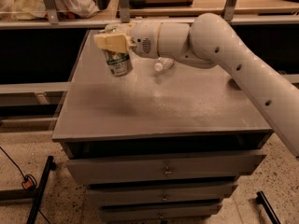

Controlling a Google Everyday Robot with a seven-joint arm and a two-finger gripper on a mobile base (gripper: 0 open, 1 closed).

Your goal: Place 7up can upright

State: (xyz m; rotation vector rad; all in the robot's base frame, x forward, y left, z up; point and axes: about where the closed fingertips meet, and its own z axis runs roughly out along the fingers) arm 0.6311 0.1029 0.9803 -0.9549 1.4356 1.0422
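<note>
The 7up can (117, 62), silver with a green and white label, hangs nearly upright in my gripper (112, 42) above the back left part of the grey cabinet top (154, 106). The gripper's cream fingers (109, 41) are shut around the can's upper half, and the can's shiny bottom end points down, clear of the surface. My white arm reaches in from the right.
A clear plastic bottle with a white cap (163, 64) lies on the cabinet top just behind my wrist. The cabinet has drawers (164, 171) in front. A shelf rail (56, 22) with bags runs behind. Dark metal legs and a cable lie on the floor at left.
</note>
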